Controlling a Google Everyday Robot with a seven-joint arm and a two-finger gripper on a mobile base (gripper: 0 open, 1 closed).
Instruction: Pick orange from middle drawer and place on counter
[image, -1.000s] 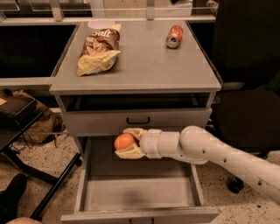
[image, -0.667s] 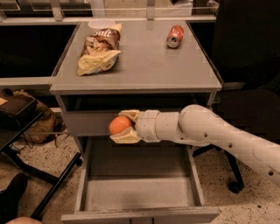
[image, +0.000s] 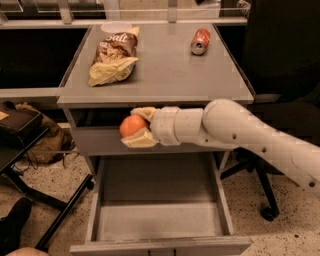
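Above the middle drawer (image: 159, 221), tool (image: 130, 128) clasps orange (image: 132, 125).

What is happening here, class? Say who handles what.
The robot's gripper is shut on the orange, holding it in the air above the open middle drawer and just below the front edge of the counter. The orange is not yet on it, where a chip bag and a soda can lie.

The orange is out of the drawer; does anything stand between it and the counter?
Only the front edge of the counter: the pincer, shut on the orange, hangs just below it, before the cabinet. On top, the chip bag lies left and the can back right, bare surface between.
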